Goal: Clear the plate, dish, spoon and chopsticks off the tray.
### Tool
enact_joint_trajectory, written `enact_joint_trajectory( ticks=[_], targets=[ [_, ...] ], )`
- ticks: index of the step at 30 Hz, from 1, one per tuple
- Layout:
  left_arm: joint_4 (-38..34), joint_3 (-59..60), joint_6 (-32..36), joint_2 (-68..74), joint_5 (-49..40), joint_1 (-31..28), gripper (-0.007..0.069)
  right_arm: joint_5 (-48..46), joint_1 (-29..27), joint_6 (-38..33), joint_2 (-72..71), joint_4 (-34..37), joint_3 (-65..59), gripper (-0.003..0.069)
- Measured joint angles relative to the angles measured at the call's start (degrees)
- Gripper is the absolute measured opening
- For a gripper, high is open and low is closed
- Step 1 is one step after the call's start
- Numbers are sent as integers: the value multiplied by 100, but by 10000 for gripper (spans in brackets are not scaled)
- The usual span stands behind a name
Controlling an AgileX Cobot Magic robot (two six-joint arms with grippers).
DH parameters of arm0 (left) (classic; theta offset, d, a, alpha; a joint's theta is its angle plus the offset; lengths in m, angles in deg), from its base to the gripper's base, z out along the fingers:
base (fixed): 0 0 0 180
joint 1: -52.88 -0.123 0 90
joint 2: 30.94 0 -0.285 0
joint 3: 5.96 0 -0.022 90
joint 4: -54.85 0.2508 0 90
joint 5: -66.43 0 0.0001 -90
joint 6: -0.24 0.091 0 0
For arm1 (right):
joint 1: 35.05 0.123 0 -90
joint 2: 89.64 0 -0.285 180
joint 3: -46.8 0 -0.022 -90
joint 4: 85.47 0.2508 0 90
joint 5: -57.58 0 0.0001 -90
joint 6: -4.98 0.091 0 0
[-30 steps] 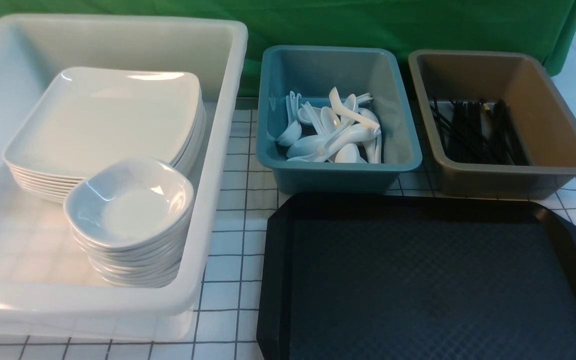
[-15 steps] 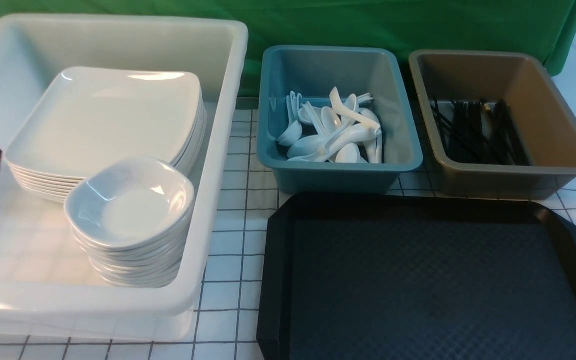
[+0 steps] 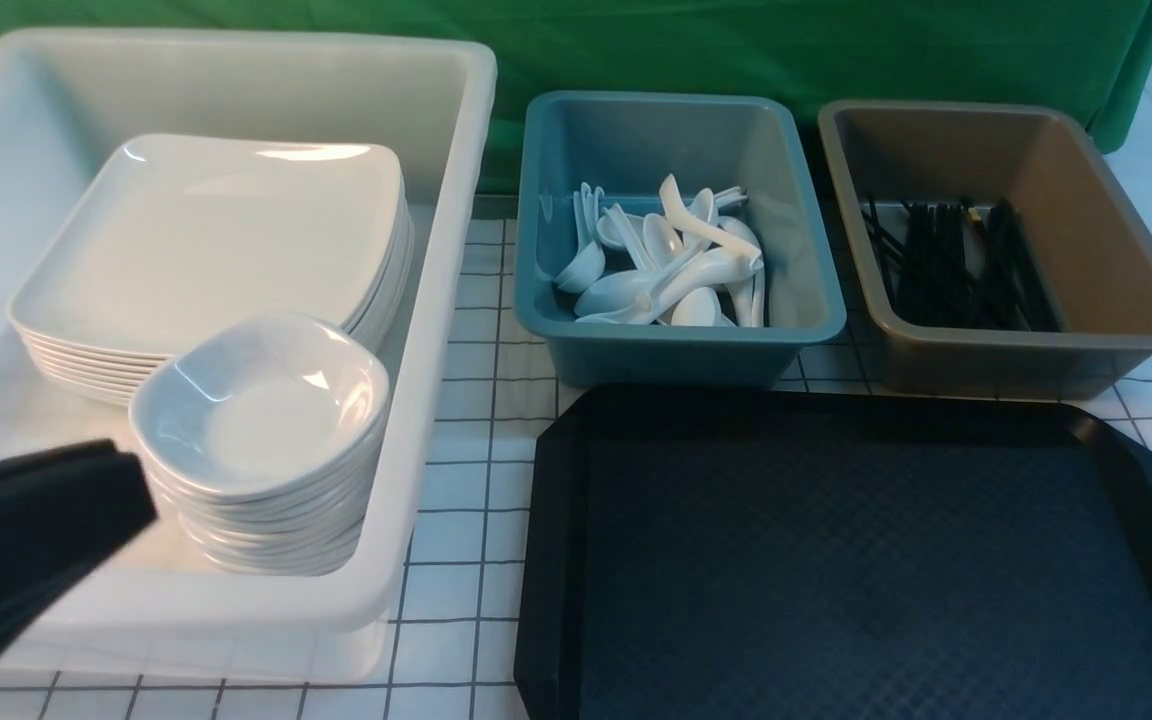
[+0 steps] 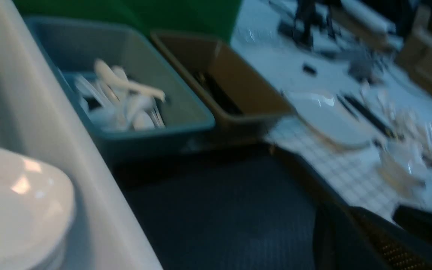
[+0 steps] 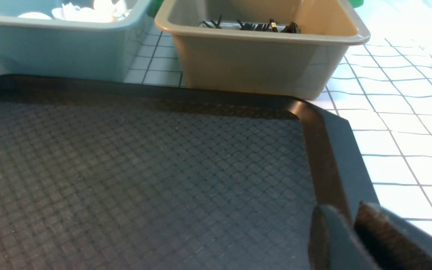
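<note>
The black tray (image 3: 556, 560) lies bare at the front right, with nothing on its diamond-textured floor (image 5: 144, 168). A stack of white square plates (image 3: 206, 240) and a stack of small dishes (image 3: 261, 410) sit in the white tub (image 3: 436, 330). Spoons (image 3: 666, 265) fill the blue tub and black chopsticks (image 3: 956, 265) lie in the brown tub. My left gripper (image 3: 131, 490) reaches in at the lower left over the white tub's front corner, shut and empty. My right gripper (image 5: 341, 212) hovers by the tray's right rim, its fingers a little apart and holding nothing.
The blue tub (image 3: 676, 350) and brown tub (image 3: 1016, 355) stand side by side just behind the tray. A green cloth hangs at the back. The blurred left wrist view shows more white dishes (image 4: 328, 116) on the gridded table beyond the tray's right side.
My left gripper has come into the front view from the left edge and moved down and inward to the white tub's front corner. Nothing else has moved.
</note>
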Motion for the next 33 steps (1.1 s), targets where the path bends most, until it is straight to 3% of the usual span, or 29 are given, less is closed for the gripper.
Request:
enact_joint_trajectory(
  ticks=[6,8,12,17,22,23,27,33],
  targets=[
    [802,727,79,-413,513,0,20,6,0,7,0,0,0,185],
    [1584,887,79,-416,535,0,20,6,0,7,0,0,0,193],
    [2474,1025,73,-416,565,0,20,6,0,7,0,0,0,197],
    [2747,1412,10,-439,1226,0,20,6,0,7,0,0,0,211],
    [3373,1990,-678,-648,1920,0,20,6,0,7,0,0,0,223],
    [3832,2242,-1215,-839,2046,0,20,6,0,7,0,0,0,226],
    [4489,2715,-2040,-1280,2100,-21,20,6,0,7,0,0,0,236],
    [4578,3250,-2246,-1885,2202,-617,20,6,0,7,0,0,0,238]
  ],
)
